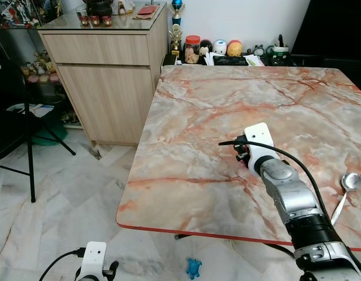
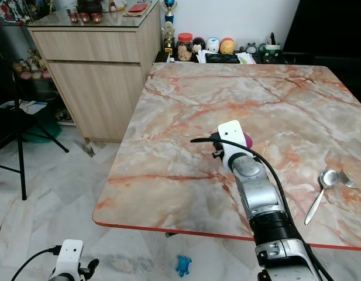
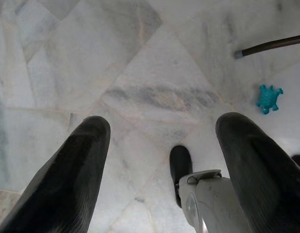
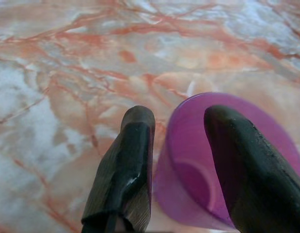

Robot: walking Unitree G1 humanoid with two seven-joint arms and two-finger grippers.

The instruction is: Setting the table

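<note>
translucent purple cup (image 4: 222, 165), rim clamped in right gripper (image 4: 186, 160) over marble table (image 1: 227, 105).

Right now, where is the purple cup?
The purple cup is over the marble table, in the right claw, one finger inside its rim and one outside. The spoon and fork lie further right.

A cup (image 4: 222, 160) sat mid-tabletop (image 1: 227, 111), with the right claw (image 4: 181, 165) straddling its rim. A spoon (image 2: 320, 193) and fork (image 2: 350, 178) lay side by side to its right, near the front edge. A cabinet (image 1: 110, 76) stood left of the tabletop.
</note>
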